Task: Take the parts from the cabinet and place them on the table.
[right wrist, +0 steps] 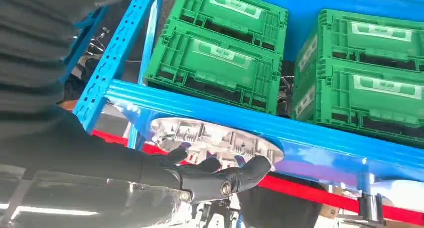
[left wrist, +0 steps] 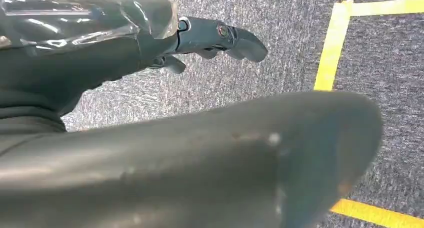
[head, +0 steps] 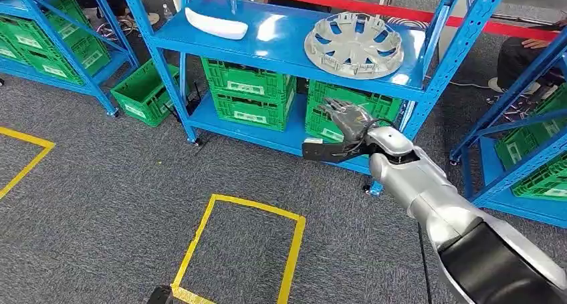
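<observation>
The right hand is raised in front of the blue metal shelving rack, fingers spread and holding nothing, just below the front edge of the shelf. Above and beyond it, the round silver plastic hubcap lies flat on the right part of that shelf; the white curved plastic cover lies on the far left part, well apart. Green slotted plastic crates are stacked on the lower shelf behind the hand. The left hand hangs over grey carpet by yellow floor tape, its fingers loosely apart, holding nothing
</observation>
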Tool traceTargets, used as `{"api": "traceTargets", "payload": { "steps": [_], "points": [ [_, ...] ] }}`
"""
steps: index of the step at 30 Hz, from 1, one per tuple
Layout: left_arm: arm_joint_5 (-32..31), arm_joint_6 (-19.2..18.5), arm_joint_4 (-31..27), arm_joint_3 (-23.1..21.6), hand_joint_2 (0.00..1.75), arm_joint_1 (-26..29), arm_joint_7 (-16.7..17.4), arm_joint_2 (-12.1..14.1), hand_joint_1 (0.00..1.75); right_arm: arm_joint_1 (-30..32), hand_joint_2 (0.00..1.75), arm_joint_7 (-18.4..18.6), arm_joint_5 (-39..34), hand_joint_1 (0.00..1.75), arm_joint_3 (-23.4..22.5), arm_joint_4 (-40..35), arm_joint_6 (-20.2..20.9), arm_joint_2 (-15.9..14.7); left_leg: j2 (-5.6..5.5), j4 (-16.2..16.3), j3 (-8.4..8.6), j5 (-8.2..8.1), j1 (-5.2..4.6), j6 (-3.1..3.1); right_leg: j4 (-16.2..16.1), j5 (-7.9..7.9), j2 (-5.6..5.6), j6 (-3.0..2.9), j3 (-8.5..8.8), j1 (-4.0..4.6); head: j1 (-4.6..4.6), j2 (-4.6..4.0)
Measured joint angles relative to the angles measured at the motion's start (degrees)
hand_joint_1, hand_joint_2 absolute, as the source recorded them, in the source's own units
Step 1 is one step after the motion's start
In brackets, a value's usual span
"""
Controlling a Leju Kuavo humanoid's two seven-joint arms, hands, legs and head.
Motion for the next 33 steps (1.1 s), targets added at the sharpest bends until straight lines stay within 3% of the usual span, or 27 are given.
{"api": "traceTargets", "payload": {
  "steps": [10, 16, 26, 29, 33],
  "points": [
    [-1.01, -0.57, 0.00, -0.26, 0.00, -0.02, 0.57, 0.09, 0.00, -0.14, 1.75, 2.56, 1.92, 0.00, -0.28, 0.28, -0.87, -0.79, 0.00, 0.01, 0.04, 0.00, 0.01, 0.00, -0.01, 0.00, 0.00, 0.00, -0.01, 0.01, 0.00, 0.00],
    [-1.16, -0.15, -0.02, -0.55, 0.00, -0.17, 1.22, 0.09, 0.00, -0.19, 1.75, 5.55, 5.71, 0.00, -0.42, 1.03, 1.16, -2.45, 0.00, 0.02, 0.04, 0.00, 0.01, 0.00, -0.01, 0.00, 0.02, 0.00, -0.01, 0.00, 0.00, 0.00],
    [-1.51, 0.94, -0.41, -1.49, 0.00, -0.50, 1.73, 0.26, 0.00, 0.07, 1.75, 13.90, 7.30, 0.00, -4.22, 2.27, 1.53, -5.99, 0.00, 0.03, 0.04, 0.00, 0.00, 0.00, -0.02, 0.00, 0.02, 0.00, -0.01, 0.00, 0.02, 0.00],
    [-1.71, 0.96, -0.68, -1.64, 0.00, -0.53, 1.73, 0.39, 0.00, 0.39, 1.75, 14.07, 8.33, 0.00, -6.21, 2.38, 0.24, -7.02, 0.01, 0.03, 0.03, -0.01, 0.00, 0.00, -0.02, 0.00, 0.04, 0.00, -0.01, -0.01, 0.02, 0.00],
    [-2.01, 0.61, -0.98, -1.97, 0.00, -0.57, 1.73, 0.46, 0.00, 0.54, 1.75, 11.10, 9.36, 0.00, -8.26, 2.36, -3.59, -7.39, 0.01, 0.03, 0.03, -0.01, 0.01, 0.00, -0.02, 0.01, 0.04, 0.01, -0.01, -0.01, 0.00, 0.00]
  ]
}}
